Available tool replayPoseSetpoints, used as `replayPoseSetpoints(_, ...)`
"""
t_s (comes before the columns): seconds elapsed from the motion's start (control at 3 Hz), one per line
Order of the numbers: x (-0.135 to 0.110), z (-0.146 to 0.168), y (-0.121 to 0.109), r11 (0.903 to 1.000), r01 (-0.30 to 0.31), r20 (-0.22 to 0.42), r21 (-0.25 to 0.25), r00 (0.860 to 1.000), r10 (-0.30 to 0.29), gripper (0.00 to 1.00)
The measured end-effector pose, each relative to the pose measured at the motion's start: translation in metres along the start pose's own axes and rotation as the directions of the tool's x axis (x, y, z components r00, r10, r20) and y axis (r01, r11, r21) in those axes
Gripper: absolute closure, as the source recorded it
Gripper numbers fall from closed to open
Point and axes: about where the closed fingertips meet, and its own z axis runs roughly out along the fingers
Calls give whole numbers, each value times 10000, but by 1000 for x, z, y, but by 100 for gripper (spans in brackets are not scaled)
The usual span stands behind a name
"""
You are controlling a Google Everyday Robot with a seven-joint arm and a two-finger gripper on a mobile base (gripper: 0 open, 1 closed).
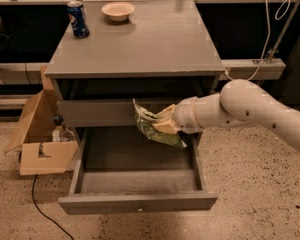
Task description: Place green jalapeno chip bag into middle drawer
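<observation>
gripping the green jalapeno chip bag (152, 128), gripper (162, 122) above middle drawer (138, 176)

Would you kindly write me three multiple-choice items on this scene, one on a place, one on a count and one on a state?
1. Where is the green jalapeno chip bag? A on the floor; B in the gripper, above the middle drawer; C on a shelf.
2. How many things stand on the cabinet top? A two; B four; C none.
3. How is the middle drawer? A shut; B pulled out; C removed.
Key: 1 B, the gripper is shut on the bag over the drawer; 2 A, only the blue soda can and the bowl; 3 B, its inside shows.
</observation>
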Motion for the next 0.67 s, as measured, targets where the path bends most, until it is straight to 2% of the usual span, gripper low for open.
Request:
replayPoseSetpoints(0.33,58,40,8,9974,-619,-539,-365,9967,599,100)
replayPoseSetpoints(0.67,107,82,12,9916,-1161,-703,-561,9912,1121,100)
